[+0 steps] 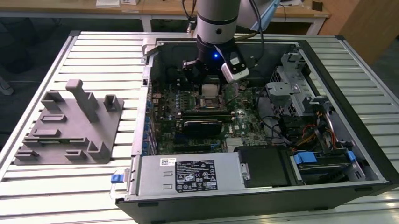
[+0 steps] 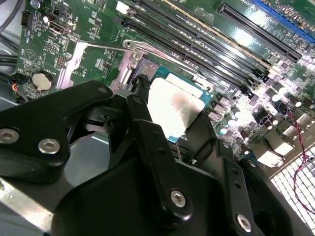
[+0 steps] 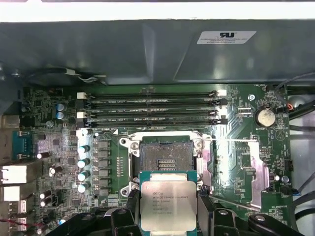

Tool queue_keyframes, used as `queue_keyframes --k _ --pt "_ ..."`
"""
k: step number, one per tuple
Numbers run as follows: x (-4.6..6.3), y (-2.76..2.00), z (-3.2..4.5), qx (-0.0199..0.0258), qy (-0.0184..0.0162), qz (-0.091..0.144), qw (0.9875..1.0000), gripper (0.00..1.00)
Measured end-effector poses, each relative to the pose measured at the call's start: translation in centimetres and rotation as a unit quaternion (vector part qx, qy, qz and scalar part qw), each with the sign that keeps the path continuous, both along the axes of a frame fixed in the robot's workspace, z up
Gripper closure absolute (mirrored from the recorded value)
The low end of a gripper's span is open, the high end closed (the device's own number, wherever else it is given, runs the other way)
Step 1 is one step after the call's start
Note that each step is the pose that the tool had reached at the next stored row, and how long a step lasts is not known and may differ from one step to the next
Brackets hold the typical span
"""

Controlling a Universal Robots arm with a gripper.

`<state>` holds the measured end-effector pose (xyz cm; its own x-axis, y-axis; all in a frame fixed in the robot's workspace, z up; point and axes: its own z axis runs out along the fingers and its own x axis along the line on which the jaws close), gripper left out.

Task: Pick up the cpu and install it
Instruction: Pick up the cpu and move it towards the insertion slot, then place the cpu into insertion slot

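The cpu (image 3: 169, 205), a small square chip with a silvery top and a thin green rim, hangs between the black fingers (image 3: 204, 204) of my gripper (image 3: 169, 216), which is shut on it. It hovers just beside the open socket (image 3: 165, 156) on the green motherboard, whose retention frame is swung back. In the second wrist view the cpu (image 2: 173, 109) sits clamped between two fingers (image 2: 143, 91), a little above the board. In the exterior view my gripper (image 1: 210, 87) reaches into the open computer case, directly over the socket (image 1: 206, 103).
Memory slots (image 3: 152, 105) run beside the socket, and the raised load plate (image 3: 256, 169) and a coin battery (image 3: 265, 117) lie to one side. The case walls (image 1: 146, 79), a power supply (image 1: 187, 175) and a drive cage (image 1: 293, 88) surround the board. A grey fixture with posts (image 1: 68, 126) stands at the exterior view's left.
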<state>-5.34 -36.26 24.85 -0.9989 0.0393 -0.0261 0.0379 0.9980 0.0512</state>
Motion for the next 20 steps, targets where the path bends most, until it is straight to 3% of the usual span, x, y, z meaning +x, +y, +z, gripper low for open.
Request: queue_keyframes --k 14,20 --pt "0.00 0.00 -0.04 -0.0001 0.0000 0.000 1.0000 0.46" --pt "0.00 0.00 -0.05 0.0000 0.0000 -0.037 0.9993 0.46"
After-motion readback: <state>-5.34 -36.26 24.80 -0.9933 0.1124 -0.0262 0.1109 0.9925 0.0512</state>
